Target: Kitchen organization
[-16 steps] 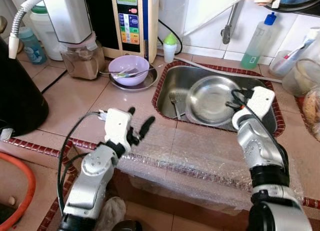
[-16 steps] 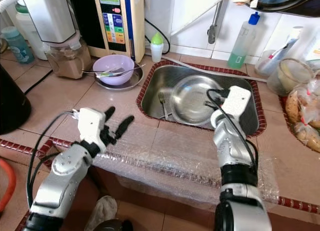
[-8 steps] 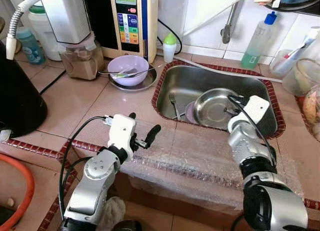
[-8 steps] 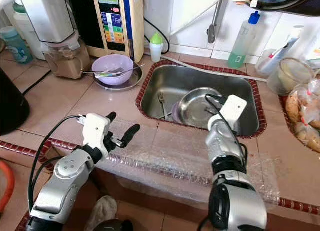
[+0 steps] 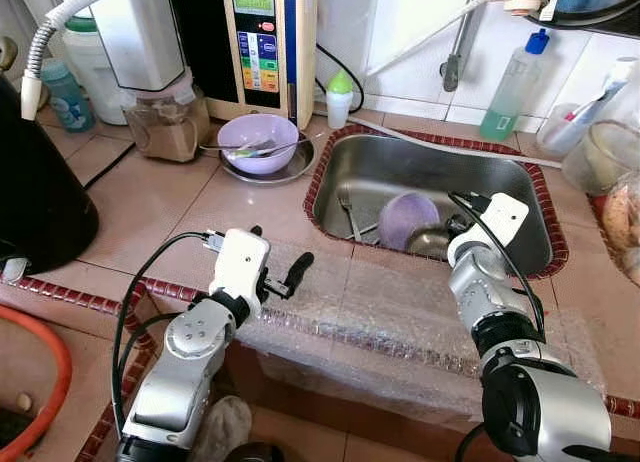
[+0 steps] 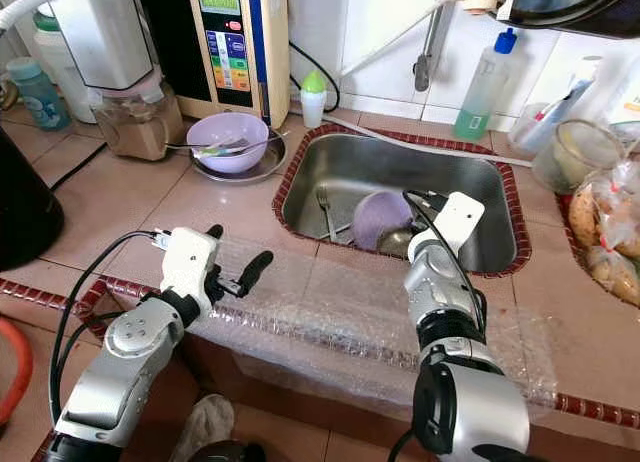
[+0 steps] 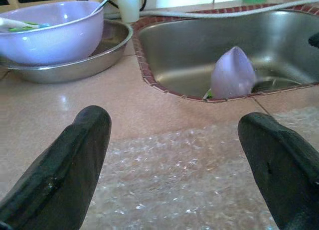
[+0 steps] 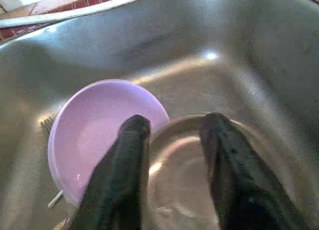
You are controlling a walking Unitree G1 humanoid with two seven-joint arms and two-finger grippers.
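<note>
- the right claw (image 8: 169, 140) is down inside the sink (image 5: 520, 177), its two black fingers (image 8: 124, 165) parted by a modest gap and holding nothing that i can make out.
- the lilac plate (image 5: 408, 220) stands tilted on edge in the sink, leaning beside the steel bowl (image 8: 199, 180); in the right wrist view one finger lies across the plate's rim where it meets the bowl, the other over the bowl.
- the relation that matters: the plate lies just ahead of the right claw and a little towards the robot's left, its face turned towards the claw. i judge a pinch on the rim would need the fingers to straddle that edge.
- whether a finger is touching the plate or only crossing in front of it i cannot tell.
- the right arm is much the nearer one; the left claw (image 5: 280, 272) hovers over the bubble wrap (image 5: 400, 302) on the table (image 5: 150, 202), well apart from the sink, fingers spread wide and empty.
- in the way: the steel bowl touching the plate, and a fork (image 5: 346, 210) lying in the sink just beside it, which may get nudged.
- around: a lilac bowl (image 5: 258, 140) with a spoon on a metal dish near the sink's left rim, a green soap bottle (image 5: 510, 82) at the back, a water machine (image 5: 262, 42) against the wall.
</note>
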